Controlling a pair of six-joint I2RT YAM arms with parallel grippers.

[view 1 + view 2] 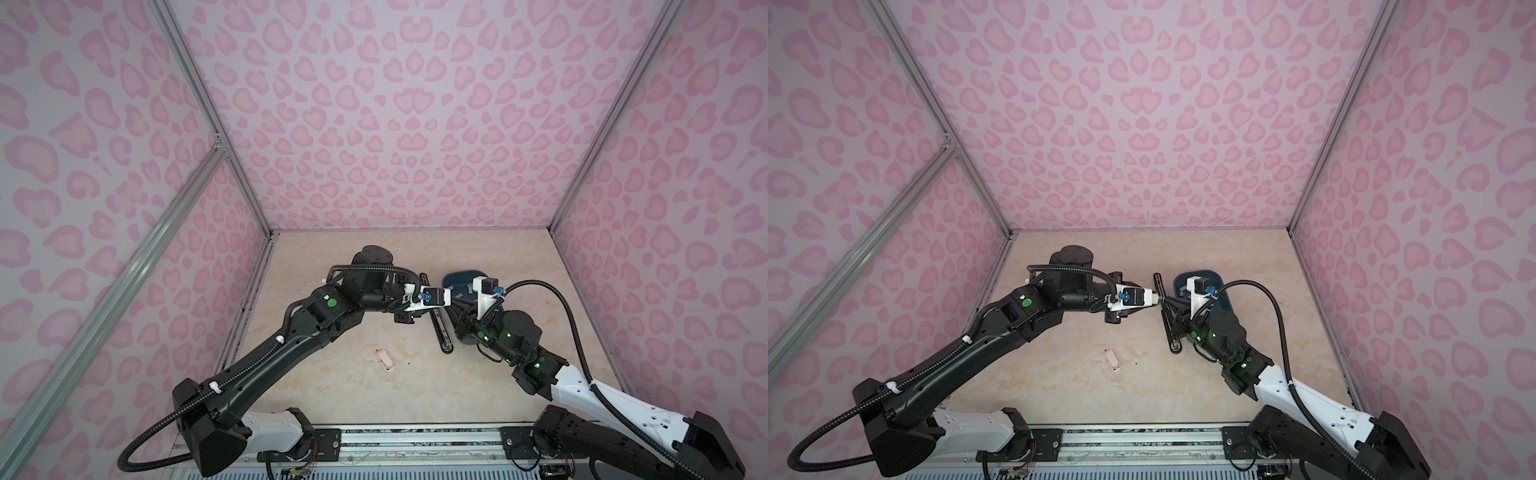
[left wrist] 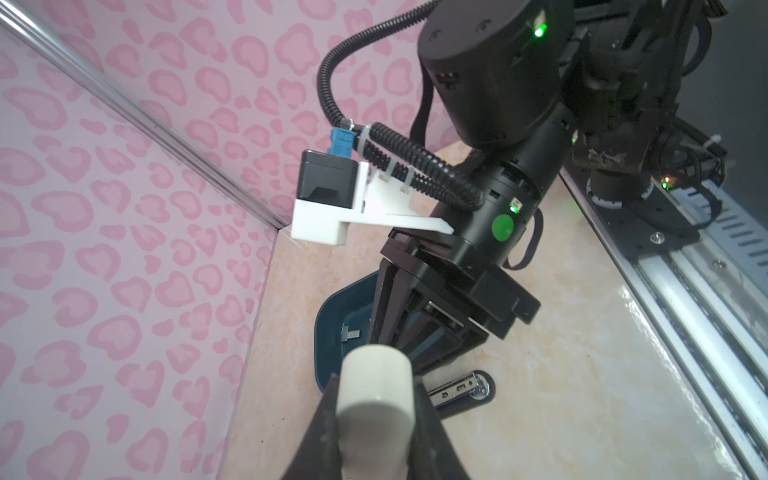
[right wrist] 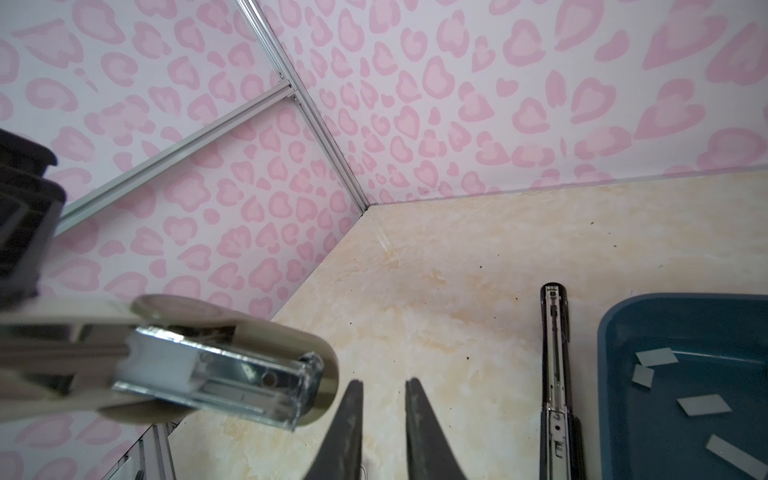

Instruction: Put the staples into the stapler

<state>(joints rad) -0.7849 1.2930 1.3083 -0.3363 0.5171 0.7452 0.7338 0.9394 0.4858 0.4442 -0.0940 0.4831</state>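
Observation:
My left gripper (image 2: 376, 419) is shut on a small cream stapler (image 2: 376, 390) and holds it above the table. In the right wrist view this stapler (image 3: 216, 374) hangs open, its shiny metal channel bared. My right gripper (image 3: 384, 388) sits just beside the stapler's open end, open by a narrow gap with nothing between its fingers. Several light-grey staples (image 3: 656, 356) lie loose in a dark blue tray (image 3: 615, 340). In both top views the two grippers meet near the tray (image 1: 461, 277) (image 1: 1223, 301).
A long black stapler (image 1: 439, 328) (image 3: 555, 374) lies opened flat on the table beside the tray. A small pink stapler (image 1: 384, 360) (image 1: 1113, 360) lies alone nearer the front. Pink patterned walls enclose the marble tabletop, and a metal rail runs along the front.

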